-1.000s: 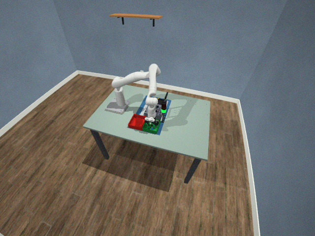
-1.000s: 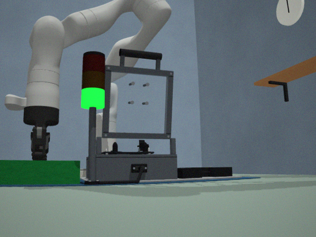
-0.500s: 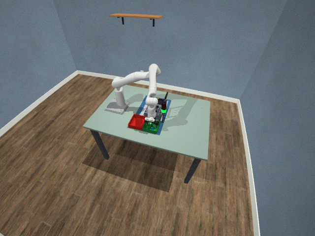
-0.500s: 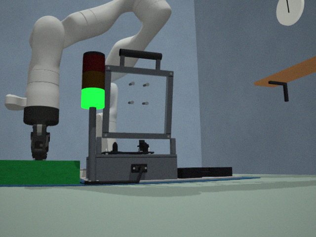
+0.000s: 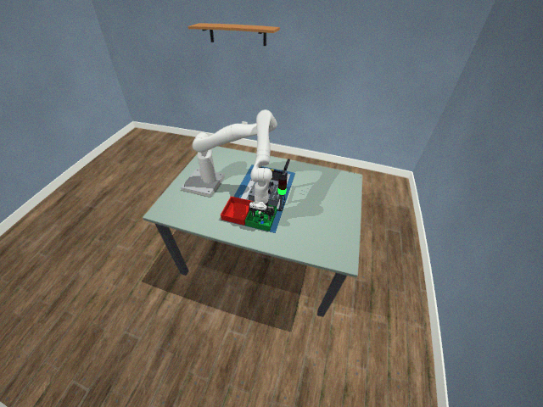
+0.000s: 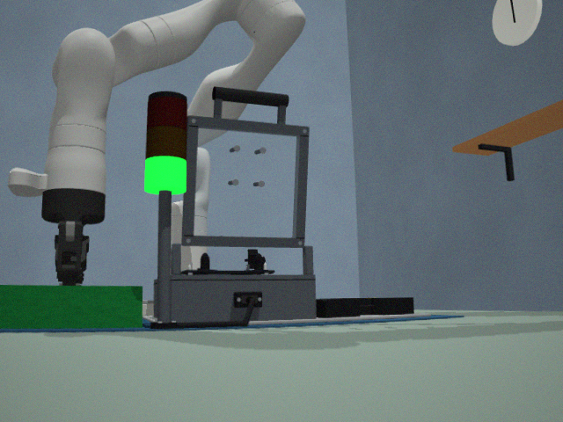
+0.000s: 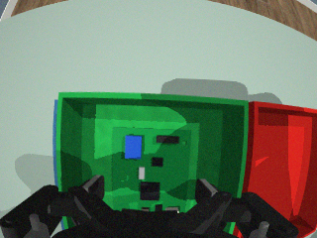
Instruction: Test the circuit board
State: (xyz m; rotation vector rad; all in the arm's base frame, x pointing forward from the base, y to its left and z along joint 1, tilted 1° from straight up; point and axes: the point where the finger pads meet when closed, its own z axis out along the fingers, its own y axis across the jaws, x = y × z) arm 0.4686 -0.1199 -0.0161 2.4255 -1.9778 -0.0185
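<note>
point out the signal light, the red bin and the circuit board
signal light (image 5: 282,191) (image 6: 165,174): top and exterior, lit green section
red bin (image 5: 235,209) (image 7: 277,164): top and wrist, inside floor
circuit board (image 7: 133,147): wrist, blue component

From where I'm standing, the gripper's fingers (image 6: 70,267) have kept their stance over the last second: they're still spread wide. The circuit board (image 5: 264,217) (image 7: 125,171) shows more plainly from above than it did a second ago, down in the green bin (image 5: 259,225) (image 6: 72,306) (image 7: 149,96) below the fingers, its blue part (image 5: 262,222) (image 7: 133,147) now in sight.
</note>
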